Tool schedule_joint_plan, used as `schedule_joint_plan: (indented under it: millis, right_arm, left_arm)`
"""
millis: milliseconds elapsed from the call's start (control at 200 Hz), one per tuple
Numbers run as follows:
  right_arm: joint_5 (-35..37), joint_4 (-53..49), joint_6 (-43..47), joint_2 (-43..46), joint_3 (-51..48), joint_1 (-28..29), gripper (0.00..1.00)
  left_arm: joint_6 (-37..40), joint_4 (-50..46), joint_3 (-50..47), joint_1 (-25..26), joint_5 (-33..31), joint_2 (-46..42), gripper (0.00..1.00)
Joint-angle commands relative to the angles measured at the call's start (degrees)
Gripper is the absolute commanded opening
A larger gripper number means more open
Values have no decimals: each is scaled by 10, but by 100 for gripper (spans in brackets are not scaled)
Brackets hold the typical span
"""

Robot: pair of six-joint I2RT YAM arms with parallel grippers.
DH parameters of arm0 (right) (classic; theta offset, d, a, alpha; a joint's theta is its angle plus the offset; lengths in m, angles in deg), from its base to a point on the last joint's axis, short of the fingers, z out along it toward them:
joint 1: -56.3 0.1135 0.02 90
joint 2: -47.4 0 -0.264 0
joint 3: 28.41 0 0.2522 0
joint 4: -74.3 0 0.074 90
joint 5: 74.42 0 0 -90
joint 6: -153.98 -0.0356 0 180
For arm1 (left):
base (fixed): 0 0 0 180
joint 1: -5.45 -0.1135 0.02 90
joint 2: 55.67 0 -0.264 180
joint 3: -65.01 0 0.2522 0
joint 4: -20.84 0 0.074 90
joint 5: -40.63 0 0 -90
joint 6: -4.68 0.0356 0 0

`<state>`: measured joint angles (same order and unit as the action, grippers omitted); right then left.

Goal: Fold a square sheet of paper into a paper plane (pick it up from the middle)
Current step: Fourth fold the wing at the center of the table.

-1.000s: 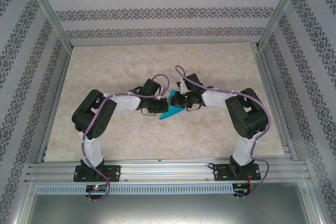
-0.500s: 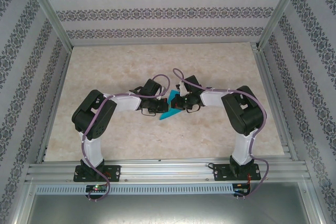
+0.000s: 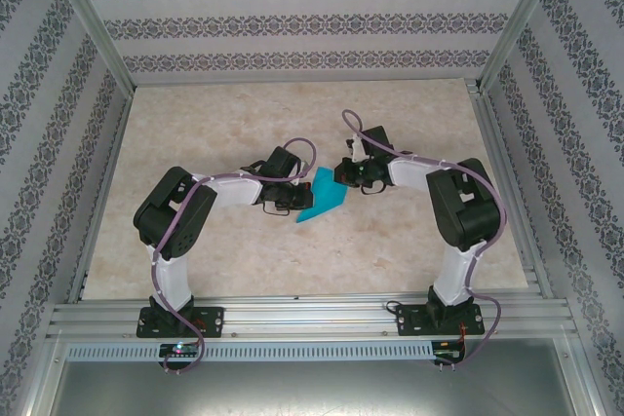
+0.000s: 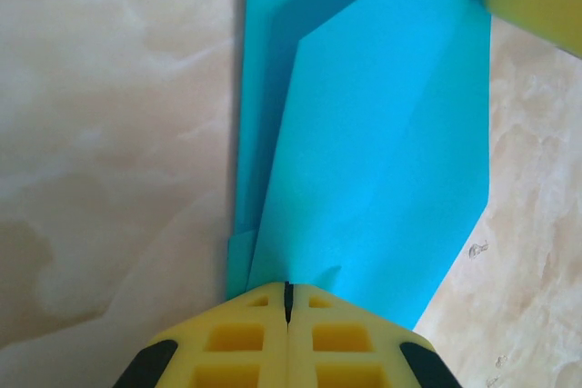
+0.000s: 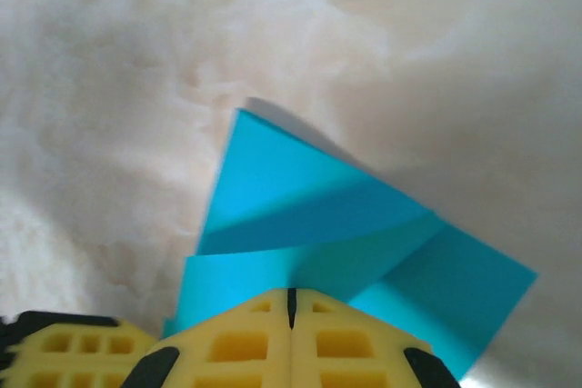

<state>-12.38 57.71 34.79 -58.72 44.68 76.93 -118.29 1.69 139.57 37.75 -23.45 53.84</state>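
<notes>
Patterned walls (image 3: 292, 7) and a metal frame (image 3: 312, 317) close in your workspace, and a pale marbled desk (image 3: 195, 124) fills it. Your left arm (image 3: 175, 211) and right arm (image 3: 458, 207) both bend inward from their bases, so the wrists face each other near the middle of the desk.

Between them lies the paper (image 3: 323, 201), teal-blue and already partly folded into an angular shape, with one point aimed down and to the left in the top view. In the left wrist view the paper (image 4: 382, 152) shows overlapping layers, a darker strip along its left side and a slanted crease across the top flap. In the right wrist view the paper (image 5: 273, 188) has a triangular flap that rises a little and throws a shadow on the desk behind it.

Your left hand (image 3: 295, 200) sits at the paper's left edge. It is clenched, the yellow tips (image 4: 245, 338) meeting with almost no gap right at the paper's near border. You cannot tell whether a layer is nipped between them.

Your right hand (image 3: 343, 180) sits at the paper's upper right corner. It is clenched too, its tips (image 5: 236, 343) pressed together over the paper's near edge, and whether they pinch it is unclear.
</notes>
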Motion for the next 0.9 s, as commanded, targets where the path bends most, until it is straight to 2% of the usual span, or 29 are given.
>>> schedule_joint_plan:
  millis: [0, 205, 609, 894]
  right_arm:
    - [-28, 39, -25, 54, -24, 22, 0]
    - [-47, 47, -48, 41, -36, 43, 0]
    - [-60, 10, -23, -46, 9, 56, 0]
    - [-24, -32, 17, -87, 33, -6, 0]
  left_arm:
    - [7, -119, -29, 2, -75, 35, 0]
    - [6, -116, -32, 2, -73, 34, 0]
    - [8, -124, -27, 6, -79, 37, 0]
    - [8, -151, -35, 8, -117, 34, 0]
